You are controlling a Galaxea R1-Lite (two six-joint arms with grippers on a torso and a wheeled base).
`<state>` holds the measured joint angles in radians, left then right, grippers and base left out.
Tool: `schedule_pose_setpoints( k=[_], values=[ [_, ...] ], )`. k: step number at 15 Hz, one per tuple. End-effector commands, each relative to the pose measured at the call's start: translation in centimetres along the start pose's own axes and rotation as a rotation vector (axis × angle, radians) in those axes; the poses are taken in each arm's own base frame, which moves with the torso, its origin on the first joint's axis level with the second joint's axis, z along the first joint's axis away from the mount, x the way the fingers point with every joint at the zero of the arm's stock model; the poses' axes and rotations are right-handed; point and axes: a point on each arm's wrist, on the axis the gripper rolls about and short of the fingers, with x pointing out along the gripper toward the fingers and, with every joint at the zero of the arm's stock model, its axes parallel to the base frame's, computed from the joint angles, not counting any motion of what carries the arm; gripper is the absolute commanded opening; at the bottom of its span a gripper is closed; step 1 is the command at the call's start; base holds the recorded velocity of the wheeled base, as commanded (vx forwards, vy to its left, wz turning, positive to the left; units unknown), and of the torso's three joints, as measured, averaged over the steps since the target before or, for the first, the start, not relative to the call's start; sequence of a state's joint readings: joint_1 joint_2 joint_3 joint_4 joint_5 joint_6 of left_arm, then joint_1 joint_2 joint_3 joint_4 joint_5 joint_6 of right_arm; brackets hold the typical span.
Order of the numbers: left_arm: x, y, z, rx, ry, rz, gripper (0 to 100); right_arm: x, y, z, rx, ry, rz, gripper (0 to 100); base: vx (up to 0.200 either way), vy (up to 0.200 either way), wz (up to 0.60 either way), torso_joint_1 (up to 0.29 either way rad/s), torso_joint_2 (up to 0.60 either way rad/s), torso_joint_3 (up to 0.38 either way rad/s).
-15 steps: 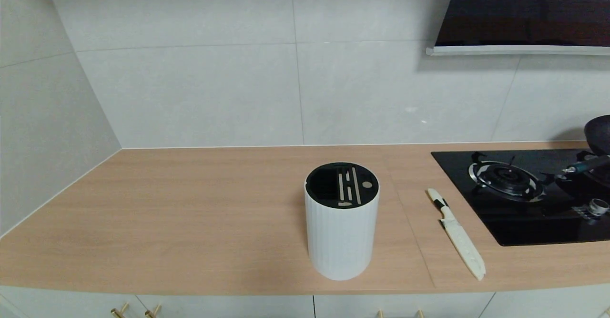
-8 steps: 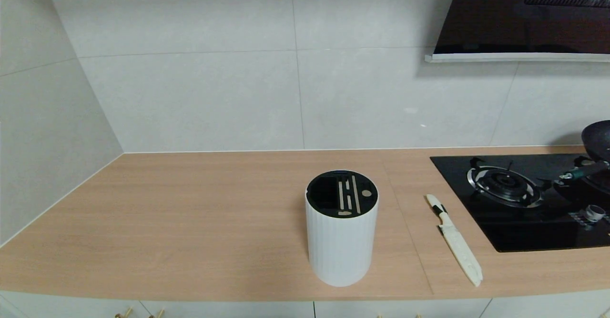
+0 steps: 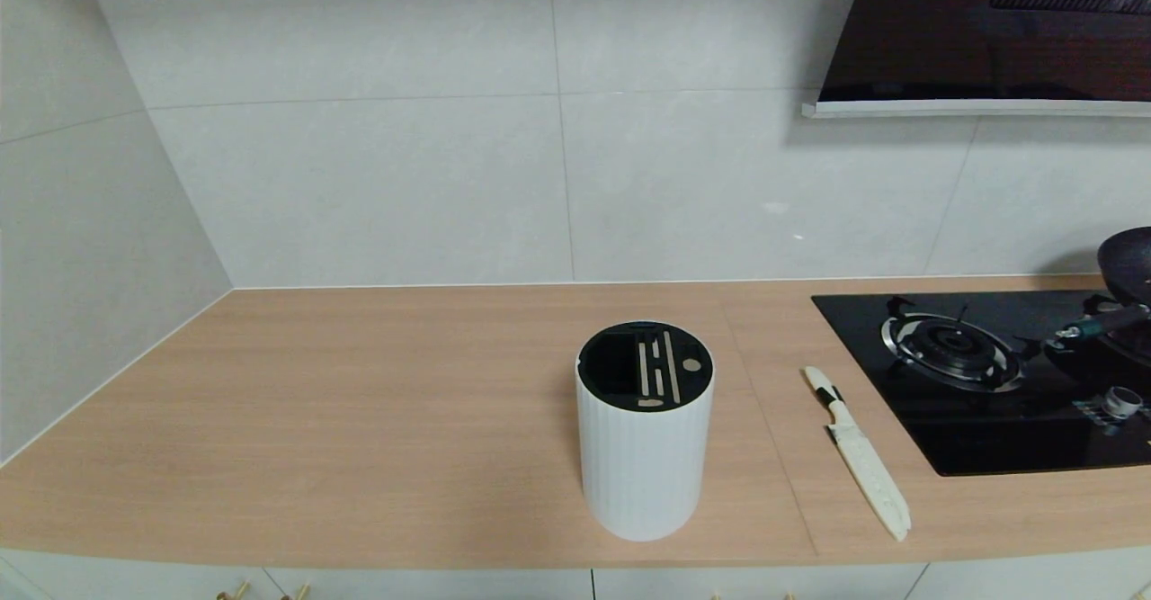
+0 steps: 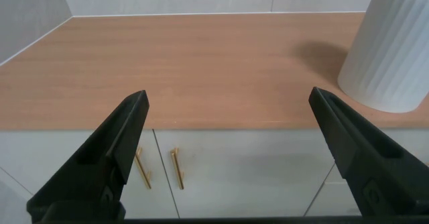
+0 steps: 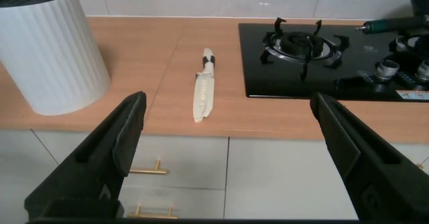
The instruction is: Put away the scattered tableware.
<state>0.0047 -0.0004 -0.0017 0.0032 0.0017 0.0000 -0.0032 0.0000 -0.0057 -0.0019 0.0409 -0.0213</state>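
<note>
**Knife** (image 3: 859, 452): white, with a black band on the handle. It lies flat on the wooden tabletop (image 3: 360, 402), between the knife holder (image 3: 645, 438) and the gas hob (image 3: 980, 384), touching neither. The handle end points toward the wall and the blade tip toward the front edge.

**Knife holder:** a white ribbed cylinder, upright, with a black slotted top. It stands near the tabletop's front edge, well apart from the wall.

**Left gripper** (image 4: 228, 100): sits low before the tabletop's front edge, by the cabinet fronts (brass cabinet handles (image 4: 175, 168) just beyond). The fingers (image 4: 114, 150) are spread wide.

**Right gripper** (image 5: 228, 101): also sits low before the front edge. The fingers (image 5: 110, 153) are spread wide, with the knife seen farther off between them.

**Other:** a dark pan (image 3: 1128, 263) on the hob's far burner, and a range hood (image 3: 989, 33) above.
</note>
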Motion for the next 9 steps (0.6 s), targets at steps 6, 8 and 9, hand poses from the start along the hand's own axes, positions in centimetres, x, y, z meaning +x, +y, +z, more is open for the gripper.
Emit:
schedule_pose_setpoints(
  k=[6,8,9],
  values=[
    [0.0,0.0,0.0,0.000,0.000,0.001,100,4.9,0.1,9.3,0.055,0.209,0.209,100,0.000,0.000,0.00,0.000,0.00,0.000],
    [0.0,0.0,0.0,0.000,0.000,0.001,100,8.4,0.3,10.6,0.064,0.331,0.231,100,0.000,0.000,0.00,0.000,0.00,0.000],
    [0.0,0.0,0.0,0.000,0.000,0.000,100,10.0,0.5,11.0,0.062,0.379,0.252,100,0.000,0.000,0.00,0.000,0.00,0.000]
  ],
)
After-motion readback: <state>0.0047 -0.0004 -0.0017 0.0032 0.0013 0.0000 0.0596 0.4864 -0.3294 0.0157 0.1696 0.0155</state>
